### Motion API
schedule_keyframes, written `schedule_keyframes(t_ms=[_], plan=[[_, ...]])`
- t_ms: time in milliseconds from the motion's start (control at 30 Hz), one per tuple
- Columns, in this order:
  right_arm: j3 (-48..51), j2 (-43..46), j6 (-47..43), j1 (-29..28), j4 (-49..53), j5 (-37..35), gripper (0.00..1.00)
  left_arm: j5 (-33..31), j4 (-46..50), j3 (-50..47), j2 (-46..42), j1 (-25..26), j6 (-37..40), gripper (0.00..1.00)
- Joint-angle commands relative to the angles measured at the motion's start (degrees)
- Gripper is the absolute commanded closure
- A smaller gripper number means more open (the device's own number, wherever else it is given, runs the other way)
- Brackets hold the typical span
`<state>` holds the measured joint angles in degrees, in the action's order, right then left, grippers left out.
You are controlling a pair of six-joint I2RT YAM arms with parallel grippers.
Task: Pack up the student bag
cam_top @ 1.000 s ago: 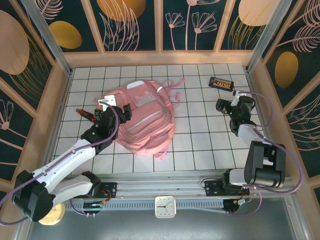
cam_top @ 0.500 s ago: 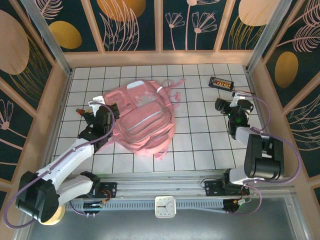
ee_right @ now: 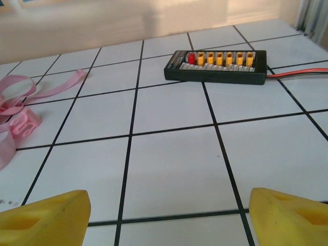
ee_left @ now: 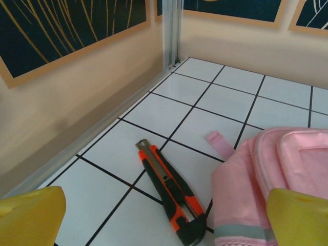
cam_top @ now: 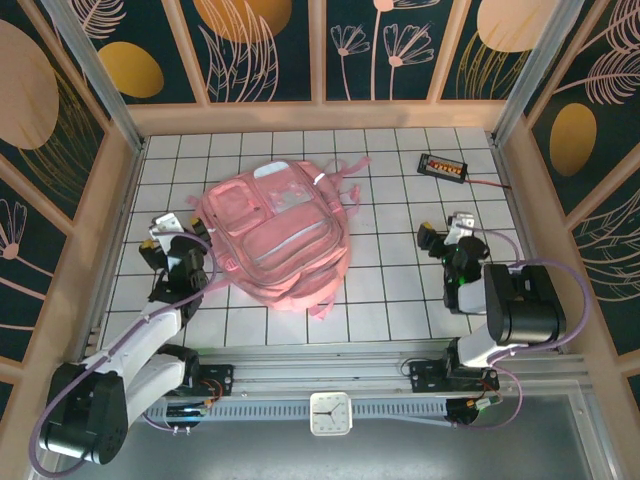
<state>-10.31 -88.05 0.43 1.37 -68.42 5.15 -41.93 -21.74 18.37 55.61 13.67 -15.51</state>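
The student bag (cam_top: 275, 235), a big pink backpack, lies flat on the tiled table left of the middle. In the left wrist view its corner (ee_left: 266, 179) shows at the right, and its loose straps (ee_right: 20, 123) lie at the left of the right wrist view. My left gripper (cam_top: 160, 240) is open just left of the bag, its yellow fingers wide apart (ee_left: 165, 221). An orange and black utility knife (ee_left: 169, 189) lies on the tiles between and ahead of them, beside the bag's edge. My right gripper (cam_top: 447, 232) stands open over bare tiles (ee_right: 166, 218), right of the bag.
A black board with yellow connectors (cam_top: 443, 166) (ee_right: 218, 65) and a red lead sits at the back right. Wooden walls (ee_left: 77, 102) close in the table; the left one is near the knife. A small clock (cam_top: 331, 413) sits on the front rail.
My left arm has drawn back off the bag toward the left wall. My right arm has pulled back toward the near edge, away from the black board. Both grippers stayed open.
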Motion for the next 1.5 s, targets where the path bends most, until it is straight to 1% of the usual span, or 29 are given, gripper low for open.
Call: schedule_keyframes(t_ms=[0, 100, 267, 300, 433, 533, 600, 667, 800, 900, 1000, 1167, 1233, 1267, 1333, 1467], plan=[[-0.44, -0.84, -1.32, -0.69, -10.05, -3.39, 0.18, 2.40, -13.07, -1.50, 3.61, -2.15, 3.31, 0.01], [-2.77, -1.48, 0.40, 1.27, -6.56, -1.15, 0.16, 4.32, -19.20, -1.90, 9.63, -3.44, 3.35, 0.01], [-2.69, -1.44, 0.36, 1.18, -6.96, -1.46, 0.16, 6.56, -28.59, -1.46, 20.08, -3.98, 4.62, 0.01], [-2.54, -1.49, 0.37, 1.23, -6.98, -1.37, 0.02, 7.24, -27.88, -0.11, 21.21, -4.00, 5.28, 0.01], [-2.61, -1.45, 0.36, 1.18, -7.20, -1.46, 0.01, 11.44, -32.25, 1.67, 25.44, -4.26, 9.00, 0.01], [-2.55, -1.44, 0.36, 1.18, -7.16, -1.46, 0.01, 14.87, -31.42, 3.07, 26.68, -4.53, 11.05, 0.01], [-2.54, -1.49, 0.39, 1.18, -7.12, -1.46, 0.01, 21.14, -32.65, 2.51, 26.49, -4.78, 14.03, 0.01], [-2.57, -1.48, 0.36, 1.10, -7.11, -1.46, 0.01, 25.22, -33.99, 1.43, 25.85, -5.33, 15.34, 0.01], [-2.54, -1.48, 0.45, 1.16, -7.07, -1.46, 0.01, 31.81, -37.32, -1.47, 23.66, -7.92, 14.98, 0.01], [-2.53, -1.49, 0.45, 1.23, -7.01, -1.37, 0.01, 36.87, -38.00, -2.49, 22.73, -10.69, 13.48, 0.01], [-2.56, -1.47, 0.45, 1.27, -7.02, -1.37, 0.01, 39.90, -40.53, -3.60, 22.70, -12.59, 13.28, 0.01], [-2.61, -1.43, 0.45, 1.36, -6.98, -1.27, 0.01, 41.57, -45.93, -3.86, 27.54, -13.85, 12.80, 0.01], [-2.54, -1.50, 0.45, 1.31, -6.98, -1.26, 0.01, 43.51, -48.60, -4.18, 29.81, -13.84, 13.67, 0.01], [-2.63, -1.42, 0.45, 1.36, -6.99, -1.24, 0.01, 42.81, -48.79, -4.37, 30.07, -14.03, 13.05, 0.01], [-2.65, -1.43, 0.45, 1.33, -6.92, -1.25, 0.01, 44.20, -51.50, -5.33, 31.03, -15.20, 12.10, 0.01], [-2.63, -1.57, 0.45, 1.29, -6.99, -1.19, 0.01, 41.26, -49.69, -4.10, 31.48, -15.87, 10.32, 0.01]])
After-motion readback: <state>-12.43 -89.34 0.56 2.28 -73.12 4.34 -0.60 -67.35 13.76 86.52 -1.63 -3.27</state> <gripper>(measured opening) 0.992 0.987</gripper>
